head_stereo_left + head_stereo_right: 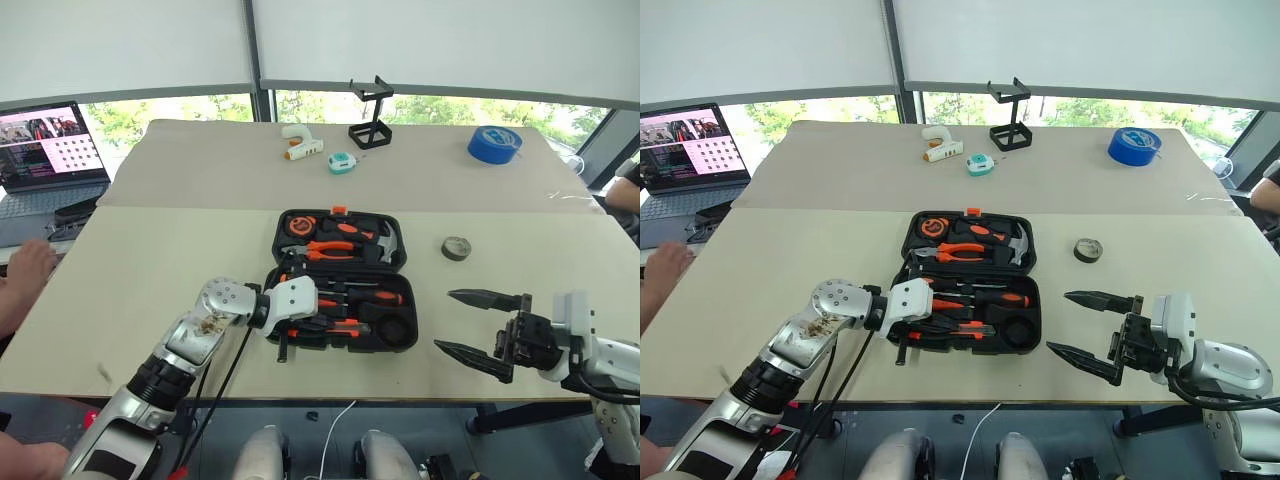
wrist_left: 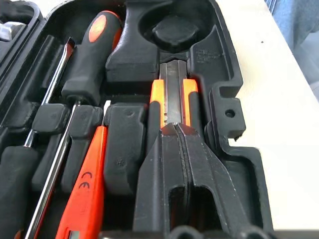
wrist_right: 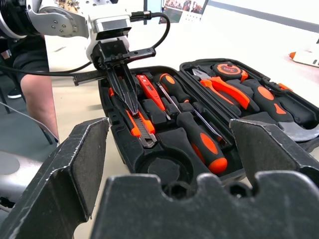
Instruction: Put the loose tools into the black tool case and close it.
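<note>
**Pressing into the open case**

Resting closed, fingers together, the left gripper (image 2: 177,130) has its tip on the orange-black utility knife (image 2: 174,94) lying in its recess; the left wrist view also shows the slim orange tester screwdriver (image 2: 85,189) alongside. From the head, the right gripper (image 1: 480,322) hangs spread beside the black tool case (image 1: 340,278). Farther off lies the small grey tape roll (image 1: 457,248).

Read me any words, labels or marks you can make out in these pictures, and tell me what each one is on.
"CE": black mark on the slim orange tester screwdriver, lying in the black tool case.
Embossed lettering on the case moulding beside the utility knife: too faint to read.
Laptop screen: text too small to read.
Blue tape roll: markings unreadable.
</note>
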You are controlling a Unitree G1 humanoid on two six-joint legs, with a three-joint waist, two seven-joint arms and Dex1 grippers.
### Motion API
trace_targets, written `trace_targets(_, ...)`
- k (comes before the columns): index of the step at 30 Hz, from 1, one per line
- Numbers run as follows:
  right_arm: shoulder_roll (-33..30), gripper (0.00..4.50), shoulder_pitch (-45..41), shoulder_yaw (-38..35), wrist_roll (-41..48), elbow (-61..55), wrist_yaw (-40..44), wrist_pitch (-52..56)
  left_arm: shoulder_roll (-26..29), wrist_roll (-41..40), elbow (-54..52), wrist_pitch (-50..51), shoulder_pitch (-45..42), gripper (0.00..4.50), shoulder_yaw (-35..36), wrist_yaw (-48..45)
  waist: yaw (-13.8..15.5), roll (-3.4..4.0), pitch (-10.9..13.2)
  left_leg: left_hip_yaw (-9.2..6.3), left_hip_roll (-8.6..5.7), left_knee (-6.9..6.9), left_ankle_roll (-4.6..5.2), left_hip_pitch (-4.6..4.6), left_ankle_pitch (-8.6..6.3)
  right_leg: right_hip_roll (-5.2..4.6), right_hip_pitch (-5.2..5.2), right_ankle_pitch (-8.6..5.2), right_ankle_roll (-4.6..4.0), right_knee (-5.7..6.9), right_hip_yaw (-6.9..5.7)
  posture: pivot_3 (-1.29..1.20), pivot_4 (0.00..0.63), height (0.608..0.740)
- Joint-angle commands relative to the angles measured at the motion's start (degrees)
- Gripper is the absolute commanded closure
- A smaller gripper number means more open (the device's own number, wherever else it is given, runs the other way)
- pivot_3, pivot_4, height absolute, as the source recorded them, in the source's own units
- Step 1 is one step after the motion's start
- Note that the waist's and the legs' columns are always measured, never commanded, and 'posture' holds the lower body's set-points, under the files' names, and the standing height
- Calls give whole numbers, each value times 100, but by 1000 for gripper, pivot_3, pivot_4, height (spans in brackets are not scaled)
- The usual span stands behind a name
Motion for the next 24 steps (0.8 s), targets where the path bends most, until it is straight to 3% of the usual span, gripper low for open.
trace_targets(1,45,0,-83,-90,38,-51,-41,-136,28,139,410,91,222,4465,-142,31,-1,3,-2,0,0,0,0,0,0,0,0,0,0,0,0,0,150,740)
trace_targets(6,128,0,34,-444,59,140,-175,-282,-158,-826,149,-757,444,4465,839,-44,-6,2,-1,-4,1,-3,0,-2,0,-1,-5,0,-1,-1,4,0,150,740)
trace_targets(9,207,0,237,-789,121,350,-294,-344,-163,-1727,-244,-535,589,3797,1577,-121,-2,0,5,-5,3,-3,0,-18,0,-2,-20,0,-1,-1,3,0,150,740)
trace_targets(13,446,0,645,-1329,14,795,-572,-613,-48,-2666,-585,-48,711,2251,2742,371,6,1,6,-12,4,-2,0,-34,0,-4,-29,0,-1,-4,-4,0,150,740)
trace_targets(17,721,0,877,-1683,-293,1394,-966,-1099,283,-2640,-265,-338,1243,639,3381,264,-49,6,5,-6,3,-13,1,-16,-1,-5,-19,0,-1,-10,1,0,150,740)
trace_targets(19,773,0,1011,-1789,-383,1582,-1049,-1253,399,-2851,-219,-439,1591,36,3705,39,-85,10,6,5,2,-28,0,-2,-2,-4,-16,-2,-4,-12,12,0,150,740)
trace_targets(24,531,0,746,-1767,-638,1770,-1514,-1133,578,-3334,-429,-77,1947,36,4057,-45,-107,7,11,6,12,-30,-1,-4,-2,-8,-20,-4,-8,-10,11,0,150,740)
